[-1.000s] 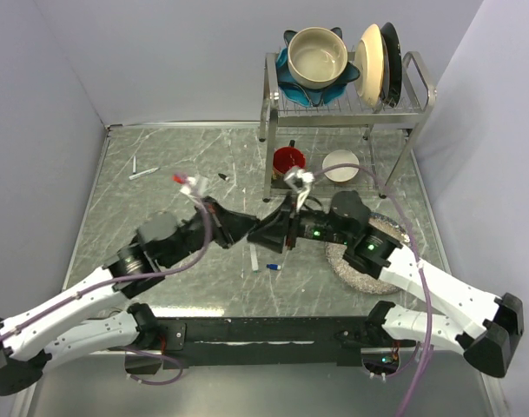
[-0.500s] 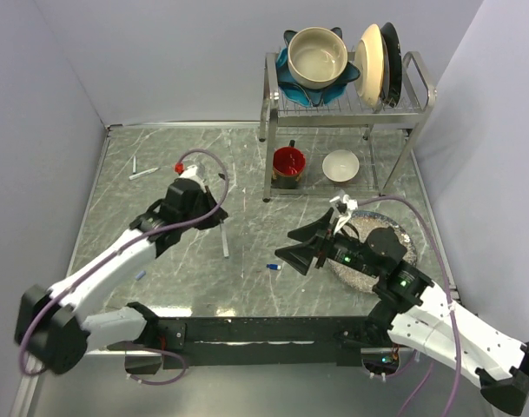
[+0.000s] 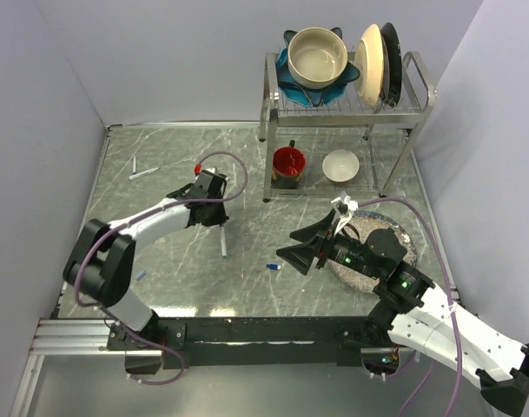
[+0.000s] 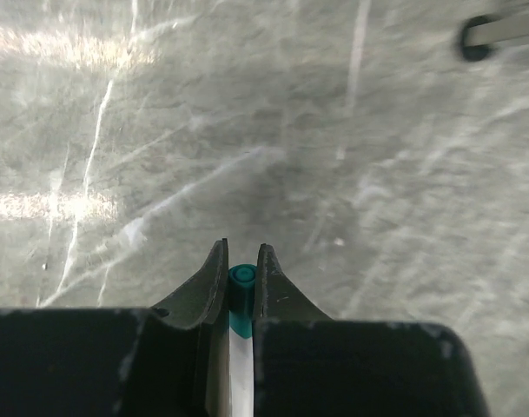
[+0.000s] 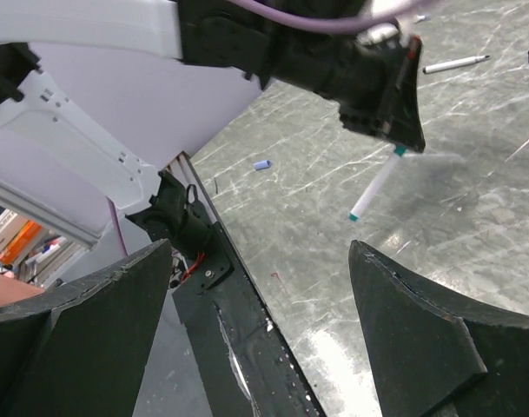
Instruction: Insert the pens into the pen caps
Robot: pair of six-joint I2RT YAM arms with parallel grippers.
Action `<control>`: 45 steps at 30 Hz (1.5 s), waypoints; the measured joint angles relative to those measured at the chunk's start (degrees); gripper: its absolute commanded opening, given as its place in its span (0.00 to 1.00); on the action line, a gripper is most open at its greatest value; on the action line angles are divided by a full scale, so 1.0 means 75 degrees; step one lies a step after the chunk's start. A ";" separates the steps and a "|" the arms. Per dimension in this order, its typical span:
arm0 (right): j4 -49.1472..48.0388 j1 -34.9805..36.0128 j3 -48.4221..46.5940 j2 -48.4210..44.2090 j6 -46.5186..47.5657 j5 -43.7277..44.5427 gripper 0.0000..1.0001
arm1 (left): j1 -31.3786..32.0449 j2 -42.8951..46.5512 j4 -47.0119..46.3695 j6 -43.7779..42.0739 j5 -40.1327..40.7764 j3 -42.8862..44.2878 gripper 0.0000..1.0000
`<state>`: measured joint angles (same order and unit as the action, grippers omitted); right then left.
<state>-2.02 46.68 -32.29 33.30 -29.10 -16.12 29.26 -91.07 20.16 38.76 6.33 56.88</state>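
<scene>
The left gripper (image 4: 242,256) pinches a slim white plastic pen barrel (image 4: 241,347), teal-tipped, over the veined grey stone tabletop (image 3: 160,174), while the right gripper (image 3: 286,244) spreads its black wedge fingers (image 5: 420,334) wide.

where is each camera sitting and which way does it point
Top: above, behind the bases, looking down on the table; both arms.
Left wrist: on the left arm, looking down at the table; own fingers shut on a pen.
Right wrist: on the right arm, facing left across the table; its own open fingers.
Shared: top and right wrist both show the left gripper holding that pen.
</scene>
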 measured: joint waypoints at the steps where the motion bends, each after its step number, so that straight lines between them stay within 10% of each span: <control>1: -0.0006 0.0000 0.0000 0.0000 0.0000 0.0000 0.90 | -0.0006 -0.0163 -0.0006 0.0003 0.0009 0.0006 0.13; 15: -0.0012 0.0000 0.0032 -0.0012 0.0006 -0.0006 0.90 | -0.0064 -0.0825 0.0111 0.0175 0.0329 0.0038 0.57; 28: -0.0070 0.0000 0.0117 -0.0099 0.0003 -0.0122 0.90 | -0.2818 -0.0373 0.0175 -0.0498 -0.0093 0.2215 0.60; 45: -0.0061 0.0000 0.0117 -0.0224 0.0076 -0.0131 0.90 | -0.3226 -0.2853 0.0143 -0.3153 -0.0976 0.3818 0.58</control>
<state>-2.48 46.68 -31.42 31.62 -28.53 -17.10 5.06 -112.46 21.23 15.11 -0.99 85.52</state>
